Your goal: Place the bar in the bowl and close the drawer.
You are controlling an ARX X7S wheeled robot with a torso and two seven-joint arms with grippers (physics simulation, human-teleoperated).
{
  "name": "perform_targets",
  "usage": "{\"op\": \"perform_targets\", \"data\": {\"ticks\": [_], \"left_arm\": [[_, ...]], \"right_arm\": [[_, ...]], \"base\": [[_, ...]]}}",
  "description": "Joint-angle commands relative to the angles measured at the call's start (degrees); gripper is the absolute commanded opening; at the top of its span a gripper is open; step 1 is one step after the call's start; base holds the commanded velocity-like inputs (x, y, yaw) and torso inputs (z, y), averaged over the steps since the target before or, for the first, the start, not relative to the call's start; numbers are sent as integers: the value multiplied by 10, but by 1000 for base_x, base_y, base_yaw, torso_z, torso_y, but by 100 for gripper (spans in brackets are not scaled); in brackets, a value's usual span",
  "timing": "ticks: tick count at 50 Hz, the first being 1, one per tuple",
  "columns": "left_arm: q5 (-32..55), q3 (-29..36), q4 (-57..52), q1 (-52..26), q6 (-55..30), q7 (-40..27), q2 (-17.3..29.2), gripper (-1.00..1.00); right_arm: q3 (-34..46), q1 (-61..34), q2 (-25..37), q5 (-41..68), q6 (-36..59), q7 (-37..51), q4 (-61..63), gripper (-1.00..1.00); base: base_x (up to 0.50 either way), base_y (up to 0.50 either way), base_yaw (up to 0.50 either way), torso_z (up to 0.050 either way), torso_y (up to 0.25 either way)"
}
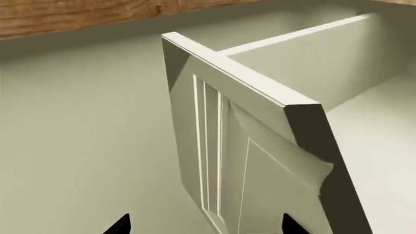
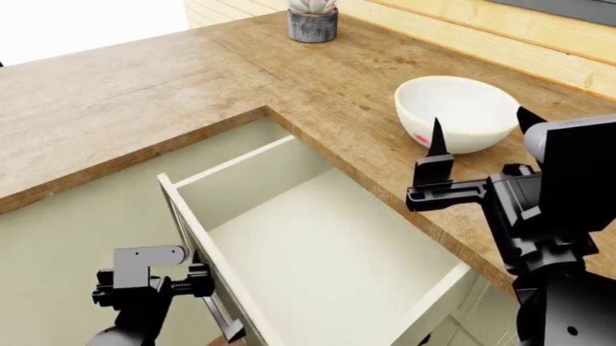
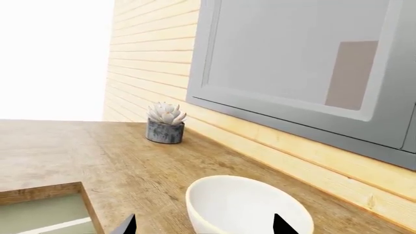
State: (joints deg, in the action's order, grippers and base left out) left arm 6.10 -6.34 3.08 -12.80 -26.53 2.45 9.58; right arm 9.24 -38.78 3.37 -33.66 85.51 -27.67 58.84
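Drawer (image 2: 318, 245) pulled wide open, empty; bar nowhere in view, bowl (image 2: 460, 113) on table (image 2: 125, 86). Left end effector (image 2: 207, 303) spread by drawer front, right end effector (image 2: 478, 137) spread near bowl, holding nothing. Risk: shutting drawer with bar unplaced, or skewed push jamming it.

I see a glossy white bowl (image 2: 457, 108) with a pink-red mark, pale cream-green drawer (image 2: 327, 252), brown wood-grain counter (image 2: 144, 86), grey pot (image 2: 313, 25) at twelve o'clock.

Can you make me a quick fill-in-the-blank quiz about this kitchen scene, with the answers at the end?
1. The drawer stands ____, its inside bare.
2. The white bowl sits on the ____ countertop.
3. The small grey pot holds a ____.
4. The left gripper is at the drawer's ____ panel.

Answers: open; wooden; succulent; front
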Motion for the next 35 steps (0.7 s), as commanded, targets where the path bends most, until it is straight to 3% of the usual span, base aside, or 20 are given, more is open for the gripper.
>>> {"op": "perform_targets", "data": {"ticks": [1,35], "left_arm": [[1,59,73,-59,28,12,-22,100],[4,176,412,-243,172,-6,-92,100]], "right_arm": [[3,1,-2,-16,2,-12,3,100],[29,-7,-15,-119,5,-86,3,100]], "base": [[0,0,0,0,0],[0,0,0,0,0]]}}
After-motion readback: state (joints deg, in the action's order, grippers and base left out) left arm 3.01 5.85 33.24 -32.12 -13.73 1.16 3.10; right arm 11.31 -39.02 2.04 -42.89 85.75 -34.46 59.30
